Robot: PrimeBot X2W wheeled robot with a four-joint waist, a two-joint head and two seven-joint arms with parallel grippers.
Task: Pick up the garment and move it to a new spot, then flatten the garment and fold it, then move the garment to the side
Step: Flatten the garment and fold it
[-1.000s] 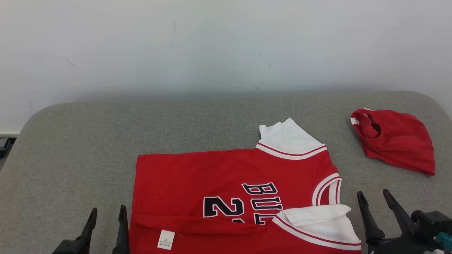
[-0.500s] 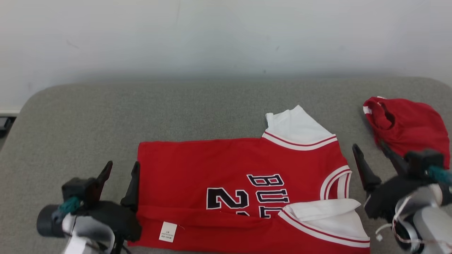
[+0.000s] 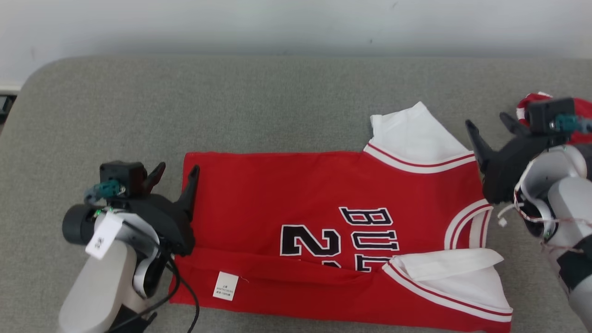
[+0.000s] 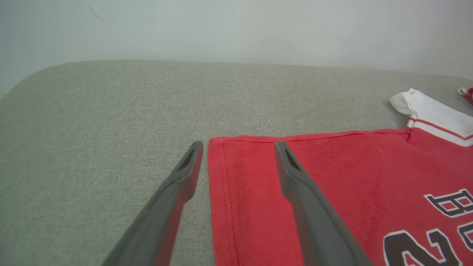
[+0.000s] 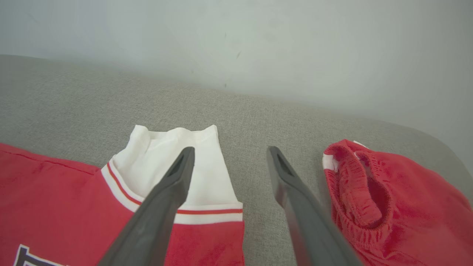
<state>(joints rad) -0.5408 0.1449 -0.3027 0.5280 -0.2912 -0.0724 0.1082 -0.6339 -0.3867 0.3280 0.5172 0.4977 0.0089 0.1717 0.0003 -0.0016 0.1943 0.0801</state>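
Reaching forward from the bottom edge of the head view, both arms have come up alongside the jersey [image 3: 286,194] over the last second, and the camera has tipped down with them, so less wall shows and the whole scene sits differently in frame; the garment itself has not moved on the grey surface [image 3: 277,101]. It lies centre to lower right of the head view, print up. Its near long edge is already turned over so the label [image 3: 225,286] shows, and the lower white sleeve [image 3: 453,273] is folded in. The left hand [image 3: 179,167] now stands at the jersey's left hem near its far corner. In its own wrist view the left hand [image 4: 238,146] is spread wide and empty, one finger over bare grey and the other over red cloth. The right hand [image 3: 485,120], upper right, is equally wide and holds nothing. In its wrist view one finger lies across the upper white sleeve [image 5: 162,162] and the other over the grey strip between that sleeve and a separate red bundle [image 5: 406,207]. Judging by this, flattening looks done and one fold is in. The hands seem placed to take the far corners for the next fold, though neither has closed yet. The right one will need to catch the sleeve without snagging the bundle just beside it.
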